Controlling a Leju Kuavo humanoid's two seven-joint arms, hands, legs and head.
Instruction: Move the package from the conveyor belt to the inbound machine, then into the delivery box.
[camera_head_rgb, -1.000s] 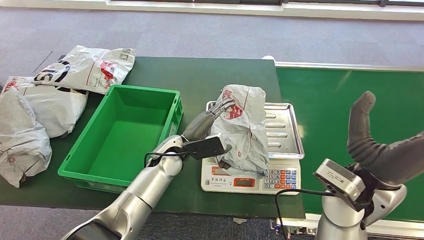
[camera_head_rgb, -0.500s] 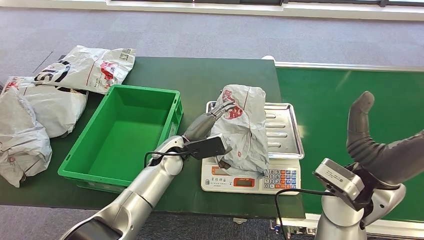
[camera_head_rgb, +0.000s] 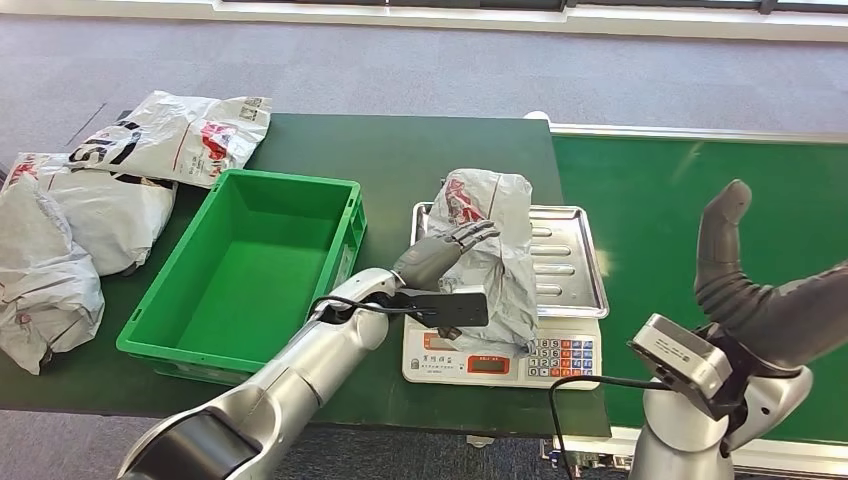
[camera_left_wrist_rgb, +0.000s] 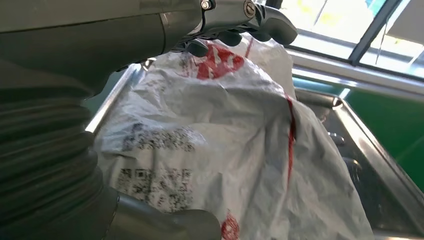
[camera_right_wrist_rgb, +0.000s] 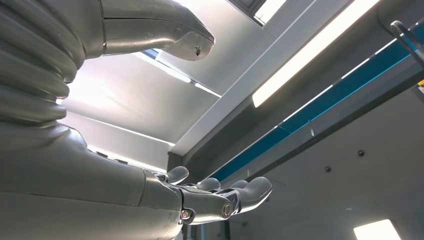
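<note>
1. A dark green table (camera_head_rgb: 400, 160) stands on grey carpet, with the green conveyor belt (camera_head_rgb: 700, 230) running along its right side.
2. A white weighing scale (camera_head_rgb: 500, 358) with a steel tray (camera_head_rgb: 570, 260) sits at the table's front edge, just beside the belt; this is the inbound machine.
3. The package (camera_head_rgb: 490, 255), a crumpled white poly bag with red print, stands on the tray's left part and droops over the scale's front.
4. The left hand (camera_head_rgb: 445, 255) lies against the package's left side, fingers (camera_left_wrist_rgb: 235, 36) curving over the upper part and thumb (camera_left_wrist_rgb: 165, 225) under the lower edge in the left wrist view; it cups the bag, which rests on the tray.
5. The right hand (camera_right_wrist_rgb: 210, 195) is raised, palm up, over the near belt edge, fingers loosely spread and holding nothing.
6. A green delivery box (camera_head_rgb: 250, 270) sits just left of the scale.
7. Several other white mail bags (camera_head_rgb: 90, 210) are piled at the table's left end.
</note>
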